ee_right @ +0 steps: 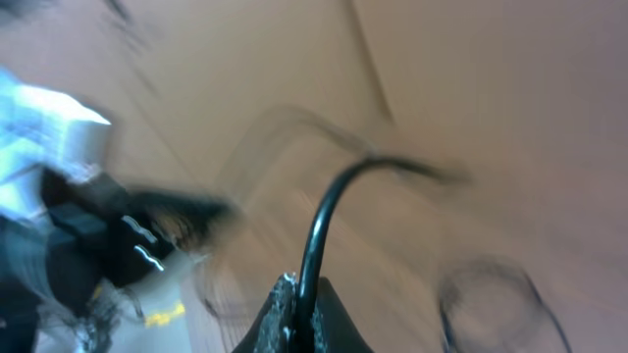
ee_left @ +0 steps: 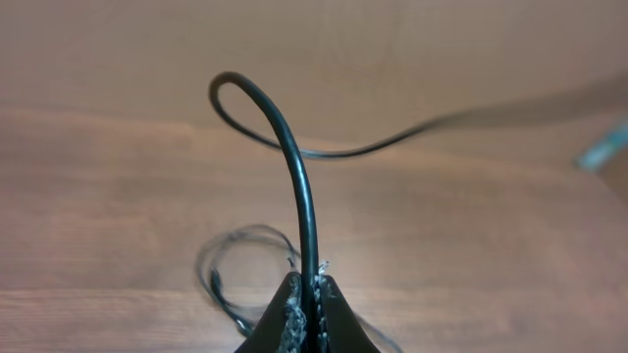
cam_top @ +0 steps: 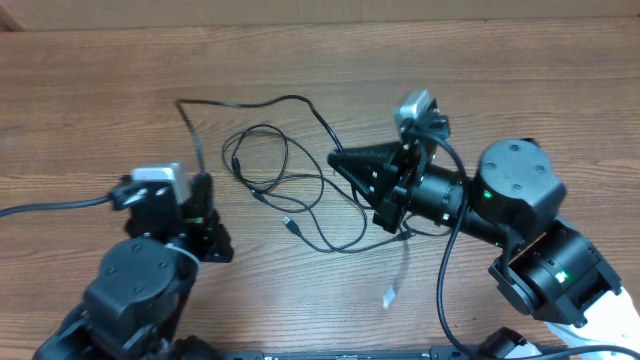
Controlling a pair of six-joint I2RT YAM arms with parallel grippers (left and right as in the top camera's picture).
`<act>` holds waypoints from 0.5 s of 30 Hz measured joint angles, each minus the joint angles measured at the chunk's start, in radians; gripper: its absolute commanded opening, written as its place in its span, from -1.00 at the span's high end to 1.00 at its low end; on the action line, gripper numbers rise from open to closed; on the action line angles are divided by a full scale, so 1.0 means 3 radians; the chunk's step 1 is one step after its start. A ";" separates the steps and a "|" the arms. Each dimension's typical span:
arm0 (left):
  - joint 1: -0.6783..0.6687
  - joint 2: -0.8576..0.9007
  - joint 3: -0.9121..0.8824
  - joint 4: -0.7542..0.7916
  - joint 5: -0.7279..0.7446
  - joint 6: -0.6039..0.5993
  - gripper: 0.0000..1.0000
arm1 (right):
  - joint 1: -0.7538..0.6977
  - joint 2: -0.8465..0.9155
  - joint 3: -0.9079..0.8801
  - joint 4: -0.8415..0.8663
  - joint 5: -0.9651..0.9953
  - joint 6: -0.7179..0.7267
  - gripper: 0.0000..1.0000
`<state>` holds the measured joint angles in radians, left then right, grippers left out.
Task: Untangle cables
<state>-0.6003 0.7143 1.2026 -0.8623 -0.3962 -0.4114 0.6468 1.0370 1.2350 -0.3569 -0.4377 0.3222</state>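
Thin black cables (cam_top: 280, 180) lie in tangled loops at the middle of the wooden table. One plug end (cam_top: 290, 225) lies at the front of the tangle. My left gripper (cam_top: 203, 180) is left of the tangle and shut on a cable; in the left wrist view the jaws (ee_left: 312, 286) pinch the cord (ee_left: 294, 167), which rises and bends into a loop. My right gripper (cam_top: 335, 157) is at the tangle's right edge, shut on a cable (ee_right: 324, 216) between its jaws (ee_right: 300, 289). A white-tipped cable end (cam_top: 390, 294) lies below the right arm.
A thicker black wire (cam_top: 50, 207) runs from the left arm off the table's left edge. The right arm's body (cam_top: 515, 185) fills the right front. The far edge of the table (cam_top: 320, 22) runs along the top.
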 measured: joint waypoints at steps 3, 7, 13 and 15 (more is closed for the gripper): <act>0.0000 0.0070 -0.0116 -0.0009 0.0237 -0.0024 0.92 | -0.0081 -0.0001 -0.0023 0.0893 -0.0066 0.0065 0.92; 0.0000 0.0139 -0.0155 -0.0010 0.0558 -0.0029 0.91 | -0.0314 -0.0069 -0.0014 0.1459 -0.0050 0.0228 0.92; 0.0000 0.0122 -0.0156 -0.0008 0.0776 -0.0011 0.91 | -0.0362 -0.0057 0.0020 0.0013 -0.0065 0.0408 0.92; 0.0000 0.0122 -0.0159 0.0005 0.0874 0.0056 0.92 | -0.0362 0.0071 0.0017 -0.0482 -0.0060 0.0432 0.92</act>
<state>-0.6003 0.7509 1.1549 -0.8608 -0.1341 -0.3946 0.5381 1.0584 1.2400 -0.5014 -0.4557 0.4519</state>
